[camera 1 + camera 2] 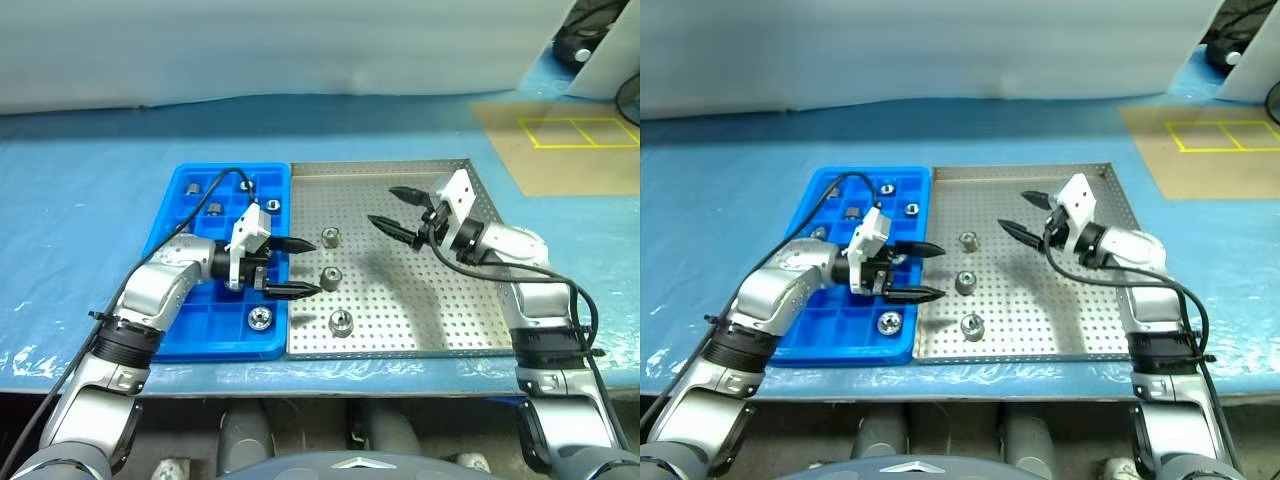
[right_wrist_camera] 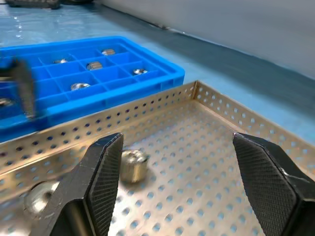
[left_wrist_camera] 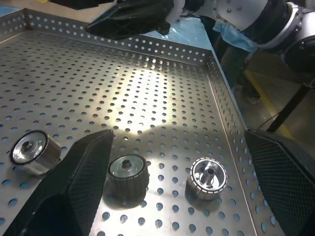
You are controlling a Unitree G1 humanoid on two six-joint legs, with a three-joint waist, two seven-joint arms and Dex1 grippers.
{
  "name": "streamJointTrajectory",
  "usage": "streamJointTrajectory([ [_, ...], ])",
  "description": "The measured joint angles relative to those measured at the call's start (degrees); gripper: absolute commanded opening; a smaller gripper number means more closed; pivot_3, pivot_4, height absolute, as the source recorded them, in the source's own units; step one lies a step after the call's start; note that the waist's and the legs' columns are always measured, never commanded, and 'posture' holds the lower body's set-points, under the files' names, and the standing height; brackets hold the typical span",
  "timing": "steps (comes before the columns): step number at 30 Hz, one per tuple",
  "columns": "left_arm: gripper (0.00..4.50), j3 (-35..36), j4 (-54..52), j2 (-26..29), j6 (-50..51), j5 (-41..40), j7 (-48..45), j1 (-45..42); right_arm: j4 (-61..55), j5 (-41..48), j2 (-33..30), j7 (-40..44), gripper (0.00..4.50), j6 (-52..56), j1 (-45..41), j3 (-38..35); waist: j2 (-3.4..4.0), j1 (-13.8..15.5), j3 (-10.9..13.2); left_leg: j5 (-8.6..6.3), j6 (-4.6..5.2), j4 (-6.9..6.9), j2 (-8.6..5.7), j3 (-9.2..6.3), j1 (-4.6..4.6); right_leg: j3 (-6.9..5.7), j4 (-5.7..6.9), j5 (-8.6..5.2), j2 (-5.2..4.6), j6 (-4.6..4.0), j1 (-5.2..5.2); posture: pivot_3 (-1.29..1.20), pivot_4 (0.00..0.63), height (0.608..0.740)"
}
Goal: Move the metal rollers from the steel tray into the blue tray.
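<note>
Three metal rollers stand in a column on the left part of the steel tray [image 1: 440, 300]: one [image 1: 329, 238] at the back, one [image 1: 330, 277] in the middle, one [image 1: 341, 321] at the front. Several more rollers sit in compartments of the blue tray [image 1: 220, 335], among them one [image 1: 260, 319] near its front right corner. My left gripper [image 1: 305, 267] is open and points right across the blue tray's right rim, level with the middle roller [image 3: 127, 173]. Open too, my right gripper [image 1: 382, 205] hovers over the steel tray's back, pointing left, with nothing between its fingers.
Both trays lie side by side on a blue-covered table, the blue one on the left. A brown board with yellow tape marks [image 1: 570, 140] lies at the far right. The table's front edge runs just below the trays. A black cable loops from each wrist.
</note>
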Motion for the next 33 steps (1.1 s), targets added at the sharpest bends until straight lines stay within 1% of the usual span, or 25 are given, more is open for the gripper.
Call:
streamJointTrajectory([
  [2, 4.50, -1.2, 4.3, -1.4, -2.2, 1.7, -2.2, -2.0, -5.4, 4.4, -1.9, 1.8, 3.64, 3.2, 3.8, -0.6, 0.02, -0.6, 0.0, -0.03, 0.06, 0.00, -0.03, 0.04, 0.05, 0.05, -0.04, 0.00, 0.00, 0.01, 0.12, -0.23, 0.150, 0.740],
  [4, 4.50, -2.4, 8.4, -2.4, -4.1, 3.2, -4.5, -3.7, -9.3, 8.4, -4.4, 3.9, 3.64, 6.0, 5.3, -1.4, 0.03, -1.1, 0.0, -0.10, 0.17, 0.01, -0.04, 0.04, 0.27, 0.07, -0.16, 0.02, -0.01, 0.04, 0.45, -0.27, 0.150, 0.740],
  [5, 4.50, -3.8, 11.4, -2.8, -6.0, 4.8, -6.3, -5.2, -11.4, 11.6, -7.5, 6.0, 3.64, 8.4, 6.0, -2.2, 0.03, -1.3, 0.0, -0.17, 0.30, 0.01, -0.08, 0.09, 0.45, 0.13, -0.25, 0.03, -0.03, 0.10, 0.61, -0.28, 0.150, 0.740],
  [8, 4.50, -5.3, 16.2, -3.1, -9.7, 7.4, -10.3, -7.3, -13.7, 18.3, -16.0, 11.8, 3.64, 15.1, 7.3, -4.3, 0.03, -1.6, 0.0, -0.32, 0.54, -0.07, -0.12, 0.24, 1.01, 0.35, -0.43, 0.02, 0.00, 0.17, 1.09, -0.30, 0.150, 0.740],
  [10, 4.50, -5.9, 18.2, -3.2, -11.4, 8.8, -12.6, -8.6, -13.8, 20.9, -20.2, 15.1, 3.64, 18.1, 7.2, -4.8, 0.04, -2.0, 0.0, -0.36, 0.60, -0.12, -0.14, 0.27, 1.17, 0.39, -0.58, -0.01, 0.01, 0.23, 1.28, -0.31, 0.150, 0.740],
  [12, 4.50, -5.9, 19.4, -3.6, -12.7, 9.6, -13.9, -9.1, -13.7, 20.2, -21.9, 16.9, 3.64, 17.3, 6.8, -3.7, 0.08, -2.5, 0.0, -0.38, 0.65, -0.12, -0.16, 0.27, 1.15, 0.41, -0.67, 0.01, 0.00, 0.21, 1.31, -0.31, 0.150, 0.740],
  [15, 4.50, -6.4, 21.0, -4.4, -16.5, 11.4, -14.9, -9.7, -12.6, 15.6, -22.2, 18.2, 3.64, 11.9, 5.4, 0.6, 0.16, -2.8, -0.1, -0.45, 0.76, -0.11, -0.22, 0.28, 1.08, 0.40, -0.78, 0.04, -0.05, 0.21, 1.33, -0.30, 0.150, 0.740],
  [20, 4.50, -7.1, 18.9, -4.5, -18.7, 12.6, -15.9, -8.5, -13.5, 13.9, -22.1, 18.2, 3.64, 9.1, 5.5, 2.5, 0.29, -2.8, -0.2, -0.55, 0.93, -0.22, -0.30, 0.35, 1.07, 0.42, -0.97, 0.03, -0.11, 0.23, 1.34, -0.29, 0.150, 0.740],
  [23, 4.50, -8.7, 12.9, -3.9, -18.7, 12.8, -17.2, -5.8, -14.8, 12.6, -21.5, 16.7, 3.64, 8.1, 7.1, 3.8, 0.28, -2.8, -0.2, -0.58, 0.98, -0.33, -0.30, 0.39, 1.06, 0.42, -1.06, -0.01, -0.12, 0.28, 1.33, -0.28, 0.150, 0.740],
  [26, 4.50, -11.7, 7.8, -3.1, -20.9, 13.7, -18.4, -4.3, -15.4, 12.0, -20.7, 14.4, 3.64, 8.1, 8.6, 4.1, 0.28, -2.8, -0.2, -0.58, 0.96, -0.43, -0.28, 0.42, 1.07, 0.41, -1.07, -0.06, -0.12, 0.35, 1.30, -0.28, 0.150, 0.740],
  [30, 4.50, -13.1, 8.3, -4.1, -22.0, 15.8, -18.6, -6.3, -17.6, 12.1, -20.0, 12.9, 3.64, 8.8, 9.8, 4.8, 0.26, -2.8, -0.2, -0.57, 0.95, -0.39, -0.31, 0.43, 1.07, 0.42, -1.05, -0.06, -0.13, 0.36, 1.30, -0.28, 0.150, 0.740],
  [33, 4.50, -13.6, 10.1, -3.9, -24.2, 16.3, -18.8, -9.2, -17.9, 12.1, -20.0, 11.8, 3.64, 9.3, 10.4, 4.8, 0.24, -2.8, -0.2, -0.57, 0.95, -0.39, -0.32, 0.43, 1.06, 0.46, -1.04, -0.06, -0.13, 0.37, 1.29, -0.28, 0.150, 0.740],
])
